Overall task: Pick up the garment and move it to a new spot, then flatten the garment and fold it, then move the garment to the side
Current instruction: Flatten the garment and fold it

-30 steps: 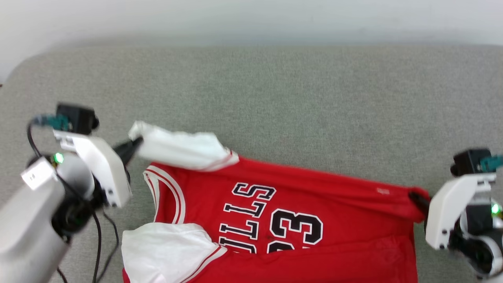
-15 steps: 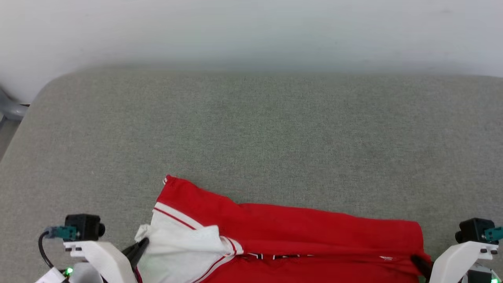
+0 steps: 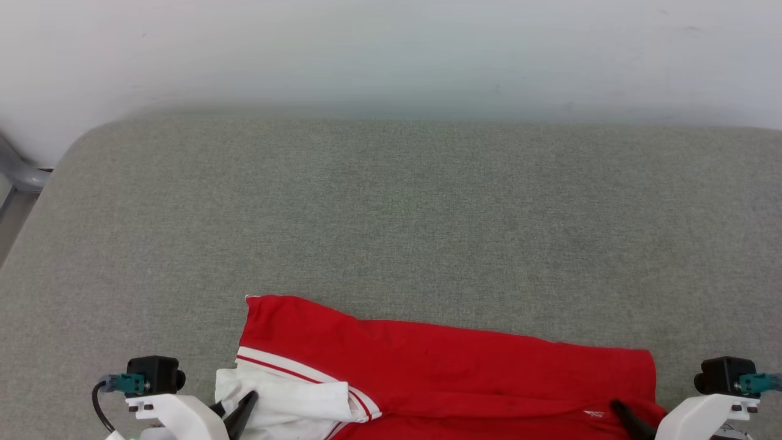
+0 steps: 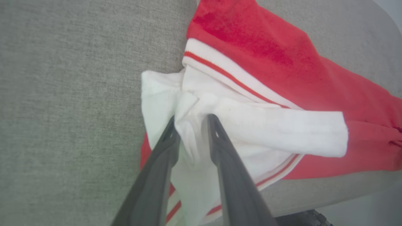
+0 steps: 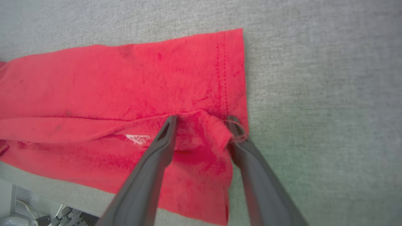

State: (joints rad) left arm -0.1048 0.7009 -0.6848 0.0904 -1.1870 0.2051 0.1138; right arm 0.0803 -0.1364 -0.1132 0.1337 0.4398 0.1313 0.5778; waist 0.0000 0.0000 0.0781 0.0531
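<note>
The garment (image 3: pixel 440 360) lies on the grey cushion at the near edge, with plain red cloth facing up and its lettering hidden. Its white sleeve (image 4: pixel 251 125) with striped trim is bunched at the left end. My left gripper (image 4: pixel 191 119) sits at that sleeve with its fingers slightly parted and a fold of white cloth loose between them; in the head view this left gripper (image 3: pixel 241 406) is at the lower left. At the red hem corner (image 5: pixel 232 78), my right gripper (image 5: pixel 202 119) stands open, a hump of red cloth between its fingers. It is the right gripper (image 3: pixel 623 410) at the lower right.
The grey cushion (image 3: pixel 391 214) stretches far back to a pale wall. Its left end is rounded, with a grey metal part (image 3: pixel 18 174) beyond it. The cushion's near edge runs just under the garment (image 5: pixel 188 216), with cables and floor below.
The head camera has tilted, shifting the whole picture. The held edge has come down toward the near side, covering the lettering. Both grippers' fingers have parted from a shut grip on the cloth.
</note>
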